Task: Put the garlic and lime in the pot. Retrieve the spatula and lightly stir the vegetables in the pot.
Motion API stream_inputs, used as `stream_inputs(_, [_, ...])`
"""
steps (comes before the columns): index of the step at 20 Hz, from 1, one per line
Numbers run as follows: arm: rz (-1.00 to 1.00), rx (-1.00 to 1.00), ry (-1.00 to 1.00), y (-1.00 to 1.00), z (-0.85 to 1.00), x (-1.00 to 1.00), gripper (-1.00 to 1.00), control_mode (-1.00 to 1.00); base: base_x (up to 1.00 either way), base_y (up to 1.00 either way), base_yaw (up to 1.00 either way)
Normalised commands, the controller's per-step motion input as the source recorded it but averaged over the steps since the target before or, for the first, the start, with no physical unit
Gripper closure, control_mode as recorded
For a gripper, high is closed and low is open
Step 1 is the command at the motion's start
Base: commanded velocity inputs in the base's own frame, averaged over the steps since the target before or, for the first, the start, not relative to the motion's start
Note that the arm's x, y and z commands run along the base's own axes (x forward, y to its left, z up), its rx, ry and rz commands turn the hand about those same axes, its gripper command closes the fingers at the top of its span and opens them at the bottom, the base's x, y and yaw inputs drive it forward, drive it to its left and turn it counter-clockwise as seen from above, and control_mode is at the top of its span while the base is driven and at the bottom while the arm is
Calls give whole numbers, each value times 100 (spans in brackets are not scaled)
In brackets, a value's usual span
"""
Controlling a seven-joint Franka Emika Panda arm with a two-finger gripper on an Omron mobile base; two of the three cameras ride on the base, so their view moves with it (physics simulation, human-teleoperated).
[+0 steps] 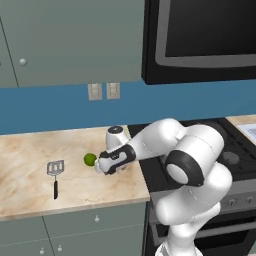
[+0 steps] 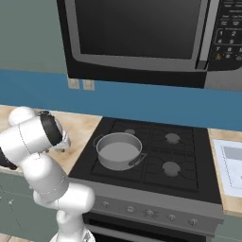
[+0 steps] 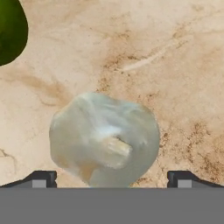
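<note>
I hang low over the counter (image 1: 30,165) with my gripper (image 3: 111,178) spread wide and nothing in it. In the hand view the garlic (image 3: 104,140) sits in the lower middle of the frame, right between my two fingertips (image 3: 41,178), which stand clear of it on either side at the bottom edge. The lime (image 3: 11,30) peeks in at the upper left corner of that view, near the garlic but apart from it. In the left base view the lime (image 1: 90,159) shows just left of my hand (image 1: 114,159), at the centre of the frame, and the spatula (image 1: 55,175) lies further left on the counter, well apart.

The pot (image 2: 118,150) waits on the stove (image 2: 189,156) at the centre of the right base view, and it looks empty, so I judge the garlic is my first pick.

To do it well, I should come straight down, keeping the bulb centred between the tips so both close on its widest part together. The bulb is lumpy and roundish, so an off-centre squeeze could pop it sideways, perhaps into the lime. I want the tips low on its flanks before closing, then a straight lift before swinging toward the pot.
</note>
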Motion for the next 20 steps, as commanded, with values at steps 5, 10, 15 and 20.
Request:
stream_inputs(5, [0, 0, 0, 4, -10, 17, -100, -100, 0, 0, 0])
stream_inputs(10, [0, 0, 0, 7, -5, 15, -100, -100, 0, 0, 0])
stream_inputs(15, [0, 0, 0, 6, -4, 12, -100, -100, 0, 0, 0])
stream_inputs(20, [0, 0, 0, 1, -23, 1, -100, -100, 0, 0, 0])
